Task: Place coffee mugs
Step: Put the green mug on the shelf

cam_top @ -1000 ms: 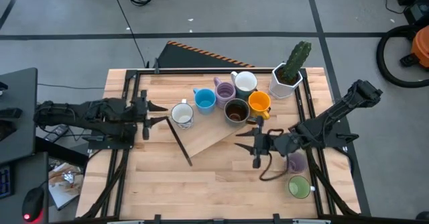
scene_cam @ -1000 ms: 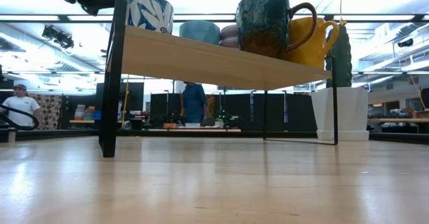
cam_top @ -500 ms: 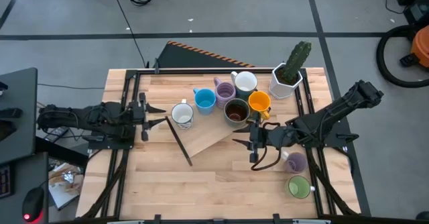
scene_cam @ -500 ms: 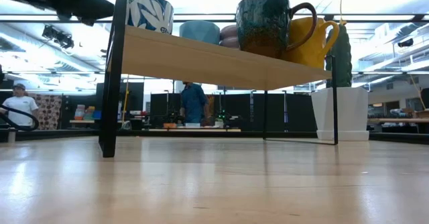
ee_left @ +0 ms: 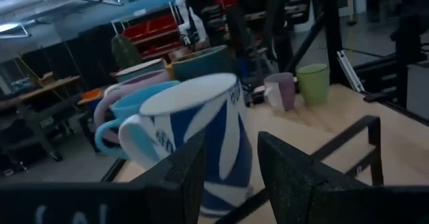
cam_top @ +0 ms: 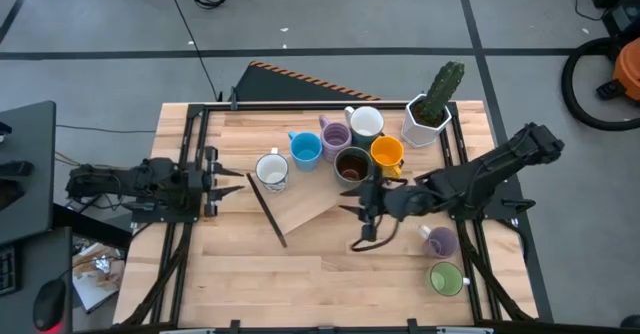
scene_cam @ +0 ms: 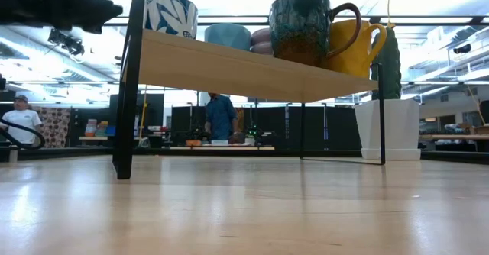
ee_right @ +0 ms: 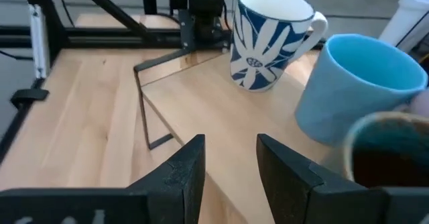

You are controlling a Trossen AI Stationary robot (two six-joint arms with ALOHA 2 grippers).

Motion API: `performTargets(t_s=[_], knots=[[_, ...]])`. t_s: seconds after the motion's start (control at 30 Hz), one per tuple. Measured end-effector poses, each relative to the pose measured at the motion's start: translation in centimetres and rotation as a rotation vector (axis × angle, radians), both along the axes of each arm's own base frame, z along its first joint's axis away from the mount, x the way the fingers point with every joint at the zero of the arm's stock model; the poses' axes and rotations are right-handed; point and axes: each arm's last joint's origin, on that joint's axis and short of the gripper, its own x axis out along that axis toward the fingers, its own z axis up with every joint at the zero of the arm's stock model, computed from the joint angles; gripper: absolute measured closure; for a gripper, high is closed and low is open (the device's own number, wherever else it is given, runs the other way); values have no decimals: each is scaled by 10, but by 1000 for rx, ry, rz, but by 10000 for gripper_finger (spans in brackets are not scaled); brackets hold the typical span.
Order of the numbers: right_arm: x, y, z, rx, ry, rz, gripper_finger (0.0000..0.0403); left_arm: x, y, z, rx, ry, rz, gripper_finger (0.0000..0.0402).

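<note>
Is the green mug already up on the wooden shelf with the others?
No, the green mug sits on the table near the front right corner, apart from the shelf.

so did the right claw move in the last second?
Yes. In the high view the right claw has shifted left across the table, away from the small lavender ceramic mug and now sits just below the dark brown ceramic mug.

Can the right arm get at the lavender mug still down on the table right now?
Probably yes. The lavender mug stands in the open beside the green mug, close under the right arm; the empty right gripper would only have to swing back.
</note>
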Motion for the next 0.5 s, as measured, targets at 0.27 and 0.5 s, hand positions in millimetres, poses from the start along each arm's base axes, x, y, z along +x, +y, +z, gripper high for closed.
performTargets(t_s=[0.27,0.5], knots=[[55,6,10,-117,47,-4,263,-5,2,-14,-24,-37,47,260],[98,0,-10,-179,35,-18,263,-6,3,-15,-97,-40,60,260]])
